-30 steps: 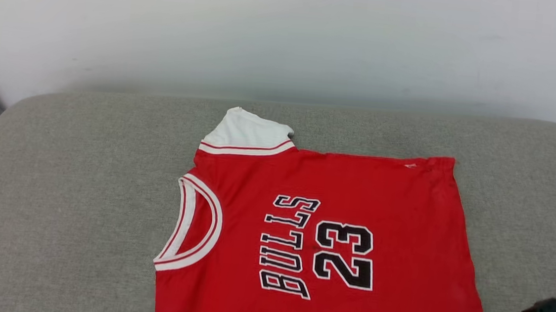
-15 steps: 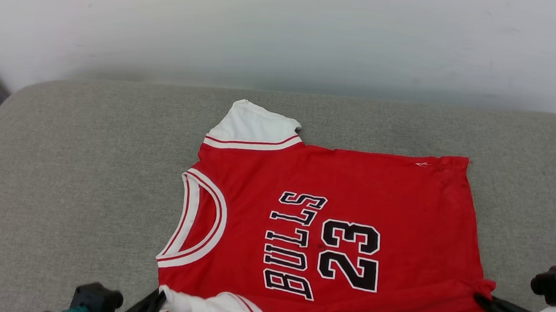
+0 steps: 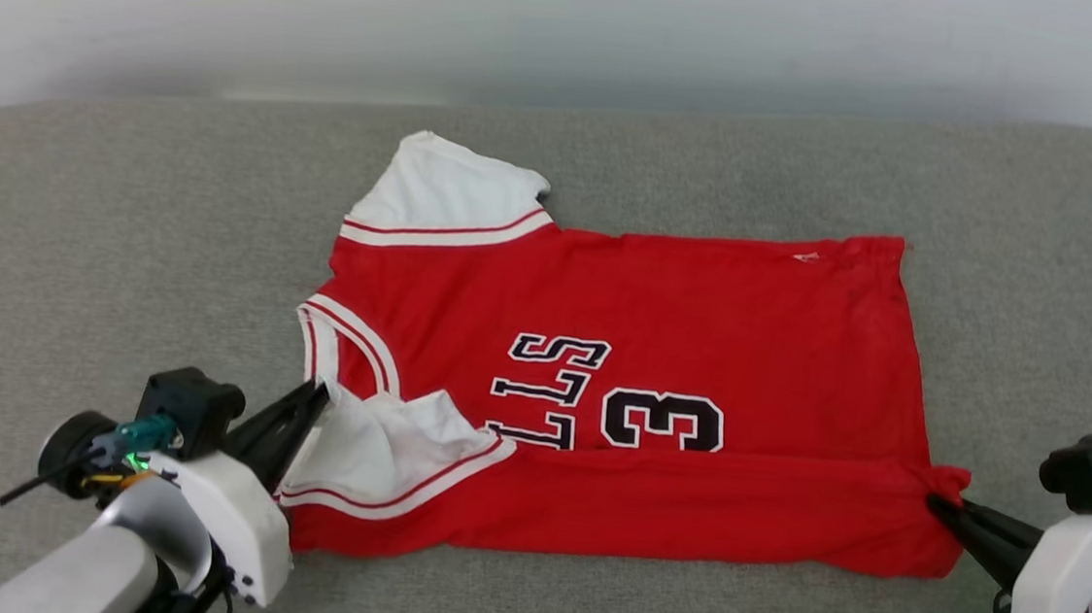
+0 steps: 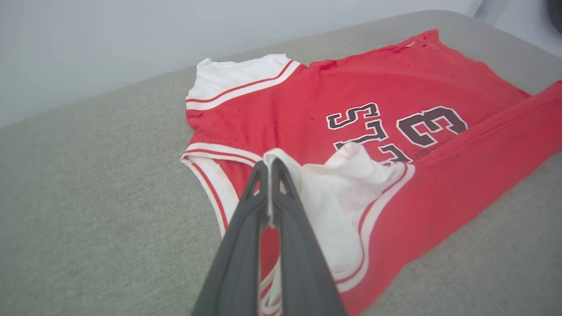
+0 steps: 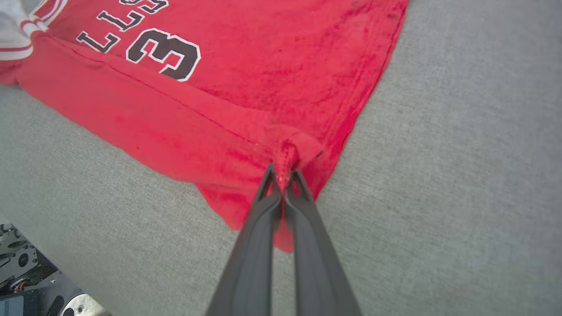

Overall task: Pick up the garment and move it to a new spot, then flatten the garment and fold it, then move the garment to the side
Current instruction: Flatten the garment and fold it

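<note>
The garment's folded-over near strip covers part of its black lettering; the head view's bottom edge cuts off the left arm and the right arm.

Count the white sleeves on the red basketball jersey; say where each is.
2. One white sleeve lies flat at the far edge of the red basketball jersey; the other sleeve is folded onto the front, pinched by the left gripper.

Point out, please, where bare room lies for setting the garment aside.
Bare cushion lies beside the garment, left of its collar and right of its hem, and behind it. Crowded: the near edge, gripped by left pincer and right pincer.
</note>
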Motion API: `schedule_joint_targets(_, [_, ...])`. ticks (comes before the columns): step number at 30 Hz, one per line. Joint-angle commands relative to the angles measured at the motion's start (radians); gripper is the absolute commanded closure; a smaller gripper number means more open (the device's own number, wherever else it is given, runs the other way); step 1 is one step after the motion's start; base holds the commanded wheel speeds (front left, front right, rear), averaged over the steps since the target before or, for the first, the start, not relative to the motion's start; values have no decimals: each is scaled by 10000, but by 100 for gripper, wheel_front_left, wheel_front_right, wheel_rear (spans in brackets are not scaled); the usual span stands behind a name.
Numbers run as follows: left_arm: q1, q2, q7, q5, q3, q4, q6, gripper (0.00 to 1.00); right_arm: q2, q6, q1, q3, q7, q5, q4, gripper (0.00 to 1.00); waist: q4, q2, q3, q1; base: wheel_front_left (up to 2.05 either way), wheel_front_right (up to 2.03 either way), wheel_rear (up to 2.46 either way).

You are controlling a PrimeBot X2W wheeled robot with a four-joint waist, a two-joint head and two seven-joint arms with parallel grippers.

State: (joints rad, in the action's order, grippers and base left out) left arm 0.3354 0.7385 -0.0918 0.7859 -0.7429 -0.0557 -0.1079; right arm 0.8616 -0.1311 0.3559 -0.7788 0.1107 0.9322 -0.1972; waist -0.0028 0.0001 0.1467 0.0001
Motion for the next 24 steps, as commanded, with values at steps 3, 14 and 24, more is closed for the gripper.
schedule_joint_targets(3, [685,-251,-99,-231,-54,-1025,199,100,-468,6,433,74,307,-240,-364,100,-253,-1,713,-1,0,0,0])
schedule_joint_targets(14, [1452,-841,-186,-490,-366,-2859,611,100,-965,7,964,-486,666,-388,-1190,100,-269,-1,1337,-1,0,0,0])
schedule_joint_targets(24, [1877,-714,451,-771,-846,-3564,1098,0,-862,6,752,-319,-60,-210,-1123,0,-4,-1,493,-1,0,0,0])
